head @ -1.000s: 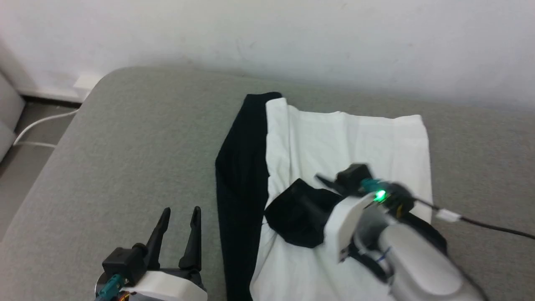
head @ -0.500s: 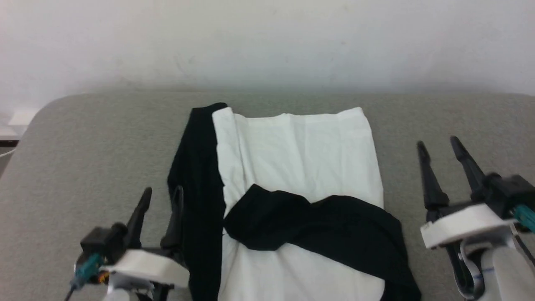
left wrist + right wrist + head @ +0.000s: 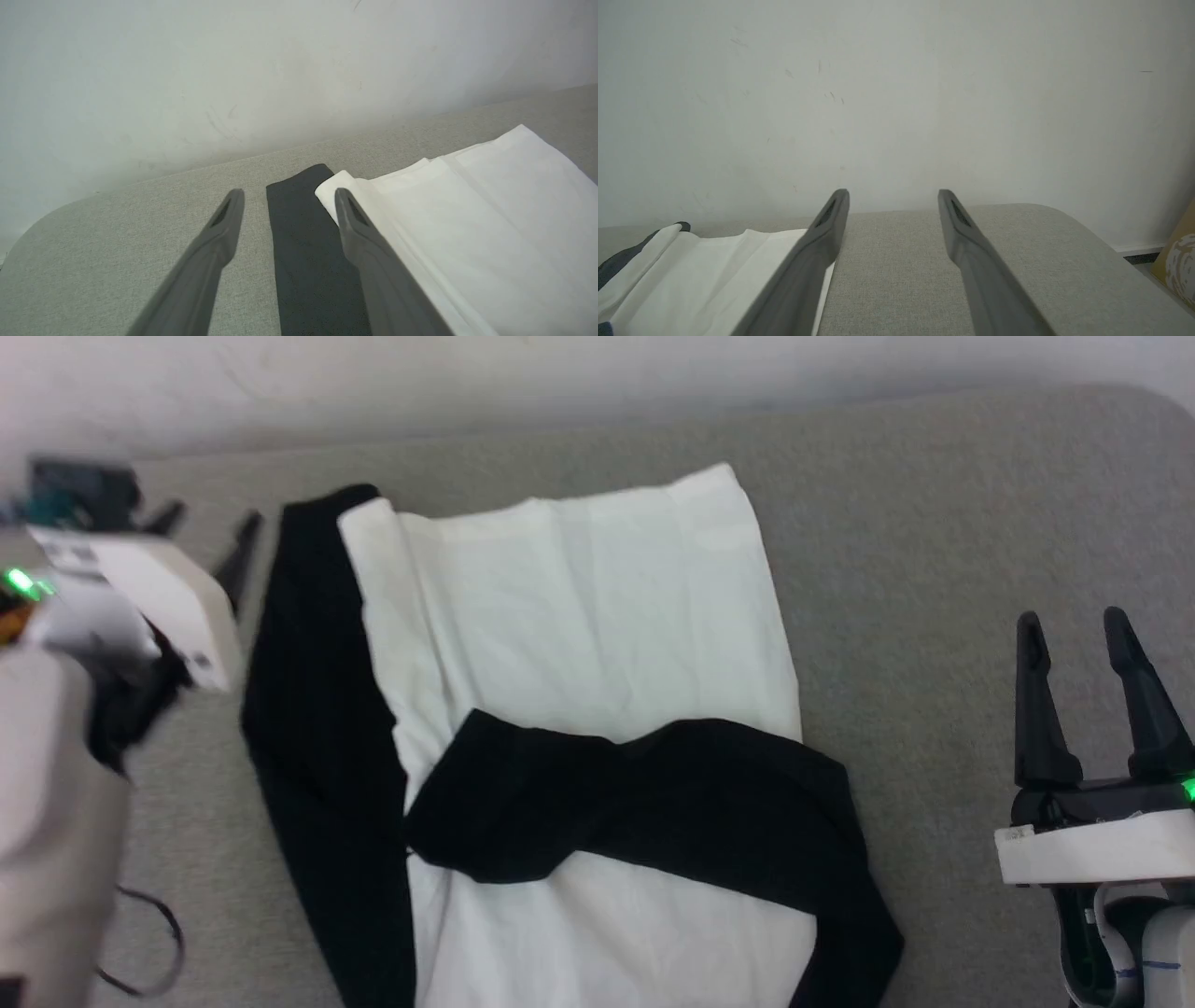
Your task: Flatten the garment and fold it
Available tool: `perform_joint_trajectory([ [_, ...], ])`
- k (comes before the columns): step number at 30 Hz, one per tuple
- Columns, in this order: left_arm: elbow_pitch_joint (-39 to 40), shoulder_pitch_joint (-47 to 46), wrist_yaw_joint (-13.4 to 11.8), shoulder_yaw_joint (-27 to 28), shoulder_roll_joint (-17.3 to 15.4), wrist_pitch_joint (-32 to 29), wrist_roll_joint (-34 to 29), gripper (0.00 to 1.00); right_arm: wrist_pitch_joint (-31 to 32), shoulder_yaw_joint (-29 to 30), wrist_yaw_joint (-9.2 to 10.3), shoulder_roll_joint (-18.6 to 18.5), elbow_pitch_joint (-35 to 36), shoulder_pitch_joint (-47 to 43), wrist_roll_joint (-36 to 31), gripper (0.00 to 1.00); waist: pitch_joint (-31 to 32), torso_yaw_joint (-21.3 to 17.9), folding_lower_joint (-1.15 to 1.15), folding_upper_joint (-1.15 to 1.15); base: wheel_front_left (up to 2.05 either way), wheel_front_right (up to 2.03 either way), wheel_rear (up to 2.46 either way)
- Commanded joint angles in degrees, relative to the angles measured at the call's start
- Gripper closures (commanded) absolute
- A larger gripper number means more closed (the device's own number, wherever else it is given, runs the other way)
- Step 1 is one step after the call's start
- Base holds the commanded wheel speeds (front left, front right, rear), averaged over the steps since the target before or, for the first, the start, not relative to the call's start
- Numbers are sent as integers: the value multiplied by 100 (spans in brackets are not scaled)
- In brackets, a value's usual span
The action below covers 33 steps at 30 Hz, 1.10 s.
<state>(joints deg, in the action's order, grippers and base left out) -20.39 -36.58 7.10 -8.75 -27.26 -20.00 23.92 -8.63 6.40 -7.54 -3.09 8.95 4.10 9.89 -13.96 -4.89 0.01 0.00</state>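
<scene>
The garment (image 3: 579,607) lies on the grey cushion, white body spread flat. One black sleeve (image 3: 317,709) runs down its left side and the other black sleeve (image 3: 653,793) is folded across the body. My left gripper (image 3: 210,532) is open at the garment's far left corner, blurred in the head view. In the left wrist view the left gripper (image 3: 286,200) hovers open above the far end of the sleeve (image 3: 303,252), beside the white cloth (image 3: 490,210). My right gripper (image 3: 1072,635) stands open and empty right of the garment. The right gripper (image 3: 892,196) sees the garment's edge (image 3: 714,270) at its left.
The grey cushion (image 3: 934,569) ends at a white wall (image 3: 560,373) just behind the garment. Its rounded right corner (image 3: 1064,224) drops toward the floor, where a tan object (image 3: 1181,261) stands. A dark cable (image 3: 159,943) loops at the lower left.
The head camera has shifted. My right gripper left the folded sleeve and drew back to the garment's right. My left arm reached forward to the garment's far left corner.
</scene>
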Motion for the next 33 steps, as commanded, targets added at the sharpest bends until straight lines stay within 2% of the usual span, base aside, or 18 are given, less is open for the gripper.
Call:
perform_joint_trajectory([
  [1, -127, -278, 35, -94, -136, -212, 118, 0, -31, -21, 5, 19, 40, 29, 74, 0, -739, -623, -1, 0, 0, 0, 0],
  [4, -479, -869, 36, -370, -478, -816, 435, 0, -112, -56, 5, 20, 36, 84, 203, 0, -1006, -777, -1, 0, 0, 0, 0],
  [8, -925, -1408, 37, -456, -702, -1259, 1103, 0, -210, -173, 5, 20, -57, 154, 292, 0, -1285, -965, -1, 0, 0, 0, 0],
  [13, -1395, -1692, 38, -822, -1206, -1757, 1100, 0, -310, -253, 5, 21, -135, 208, 407, 0, -1523, -1132, -1, 0, 0, 0, 0],
  [22, -2043, -1915, 36, -847, -1277, -1638, 1129, 0, -321, -291, 5, 21, -335, 296, 304, 0, -1746, -1235, -1, 0, 0, 0, 0],
  [26, -2209, -1898, 37, -1034, -1270, -1905, 1222, 0, -328, -266, 5, 21, -375, 338, 295, 0, -1768, -1212, -1, 0, 0, 0, 0],
  [27, -2242, -1866, 37, -1060, -1235, -2044, 1347, 7, -330, -254, 5, 21, -386, 347, 294, 0, -1761, -1198, -1, 0, 0, 0, 0],
  [28, -2260, -1838, 37, -1072, -1207, -2160, 1479, 78, -333, -241, 5, 21, -398, 354, 293, 0, -1752, -1182, -1, 0, 0, 0, 0],
  [29, -2226, -1805, 37, -1109, -1188, -2226, 1595, 100, -336, -223, 5, 21, -410, 357, 288, 0, -1738, -1163, -1, 0, 0, 0, 0],
  [33, -2136, -1704, 38, -1182, -1238, -2129, 1801, 100, -326, -171, 5, 21, -456, 359, 251, 0, -1674, -1099, -1, 0, 0, 0, 0],
])
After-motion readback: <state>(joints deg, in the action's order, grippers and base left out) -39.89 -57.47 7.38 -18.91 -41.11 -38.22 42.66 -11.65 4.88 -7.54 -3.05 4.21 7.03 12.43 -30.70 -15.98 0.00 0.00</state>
